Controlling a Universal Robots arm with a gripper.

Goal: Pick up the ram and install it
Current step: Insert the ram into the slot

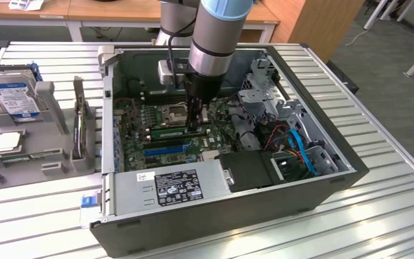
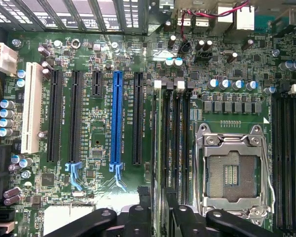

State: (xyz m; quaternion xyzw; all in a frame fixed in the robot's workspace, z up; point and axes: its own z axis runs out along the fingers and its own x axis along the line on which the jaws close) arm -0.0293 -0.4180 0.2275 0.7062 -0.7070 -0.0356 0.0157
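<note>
My gripper [image 1: 198, 125] reaches down into the open computer case [image 1: 322, 178], just beside the CPU socket [image 1: 174, 112]. It is open around the ram [image 1: 170, 131], a narrow green stick standing on edge over the motherboard's memory slots. In the wrist view the ram [image 2: 159, 143] shows edge-on as a thin line running along a black slot with white clips, between the expansion slots and the CPU socket [image 2: 232, 173]. The black fingers [image 2: 144, 197] of the gripper [image 2: 157, 195] stand apart on both sides of the ram. Whether the stick is fully seated cannot be told.
A grey holder [image 1: 49, 162] at the exterior view's left carries a silver hard drive with a blue label [image 1: 13, 97] and a square CPU chip [image 1: 6, 141]. The power supply [image 1: 171, 186], drive cage [image 1: 261, 100] and blue cables [image 1: 304, 154] crowd the case.
</note>
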